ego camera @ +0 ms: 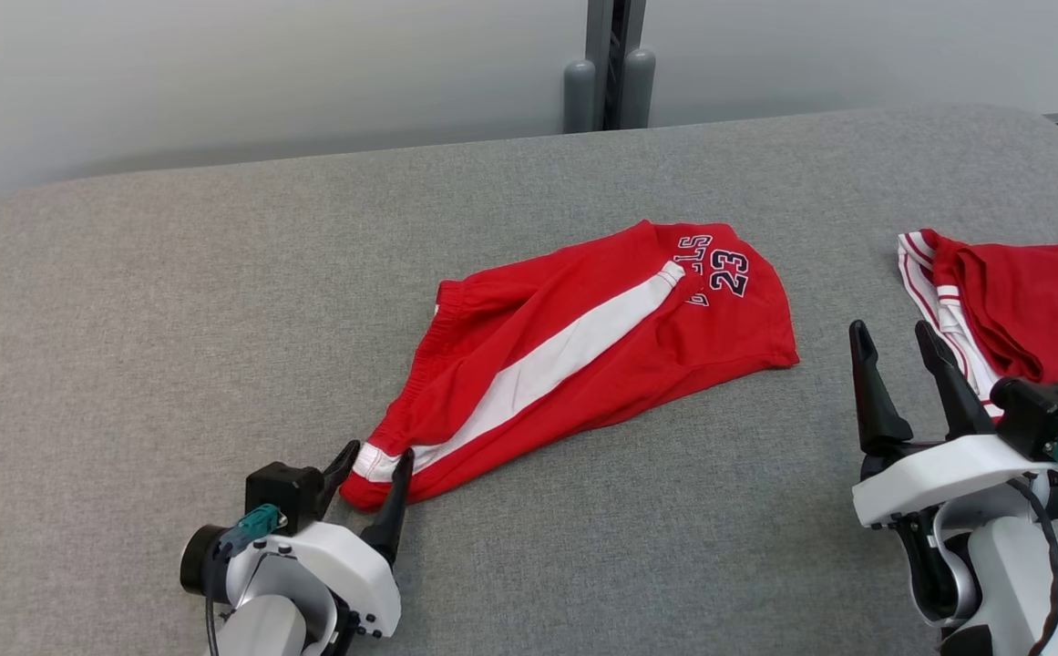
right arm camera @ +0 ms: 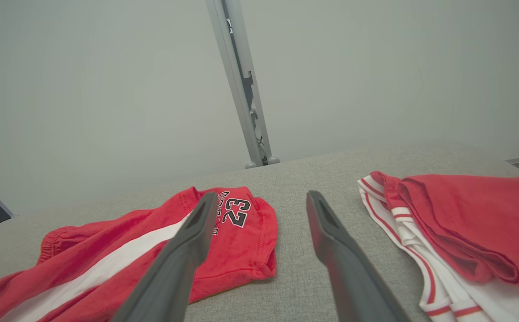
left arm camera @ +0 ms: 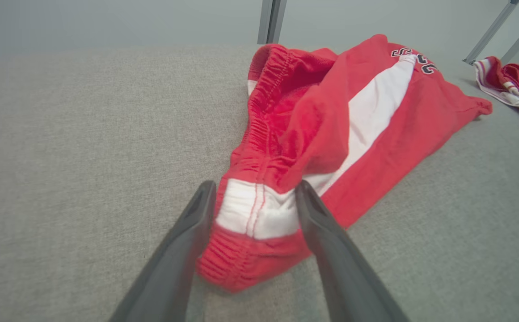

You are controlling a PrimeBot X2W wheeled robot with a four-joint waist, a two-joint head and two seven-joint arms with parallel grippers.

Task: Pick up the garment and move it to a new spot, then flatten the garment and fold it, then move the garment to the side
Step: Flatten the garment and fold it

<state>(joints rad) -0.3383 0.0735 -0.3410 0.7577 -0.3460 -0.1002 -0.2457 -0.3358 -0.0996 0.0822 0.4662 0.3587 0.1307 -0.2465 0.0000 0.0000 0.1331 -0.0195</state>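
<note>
Early stage: crumpled red shorts with a white side stripe (ego camera: 583, 346) lie on the grey fabric surface (ego camera: 173, 301), waistband corner between the fingers of the open left tool (ego camera: 378, 451), ungripped; right tool (ego camera: 891, 330) open, empty, alongside; lifting, flattening, folding apparently remain.

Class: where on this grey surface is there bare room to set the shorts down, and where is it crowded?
Free: the grey surface left of the shorts and behind them. Narrower: the gap between shorts and the other red garment, by the right hand. Crowded: the right edge.

Shorts (ego camera: 583, 355) on table (ego camera: 173, 319), second garment (ego camera: 1030, 301) to right
</note>
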